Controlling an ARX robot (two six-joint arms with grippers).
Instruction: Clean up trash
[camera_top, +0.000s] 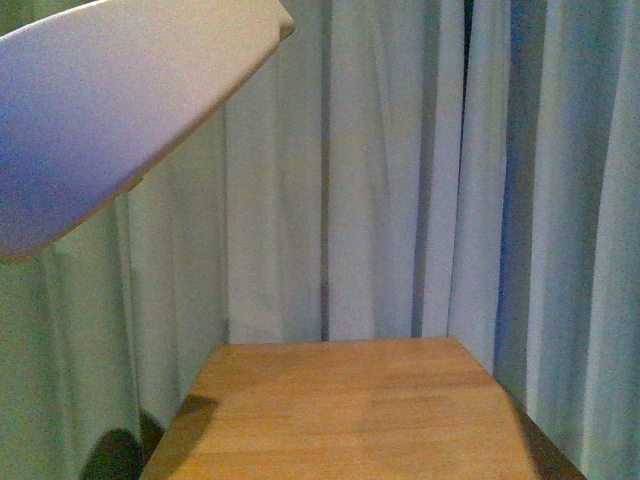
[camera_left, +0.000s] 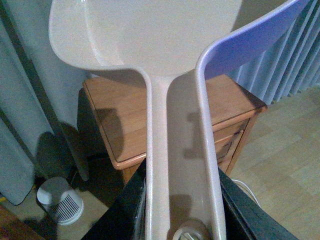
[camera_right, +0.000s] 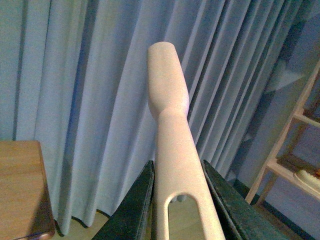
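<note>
1. Soft, folded curtains hang behind a smooth wooden table.
2. The scoop-shaped plastic dustpan is up at 10 o'clock in the front view.
3. Only the left wrist view shows the left gripper pinching the dustpan's thin end.
4. Only the right wrist view shows the right gripper pinching a long, rounded pale handle.

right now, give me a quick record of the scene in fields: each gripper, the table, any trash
left gripper: shut on the handle of the dustpan, pan raised higher than the wooden table
right gripper: shut on a pale handle with a slot; its other end is in view
trash: none visible in any view
backdrop: curtains, a wooden shelf
floor: small white vented appliance near the table
</note>
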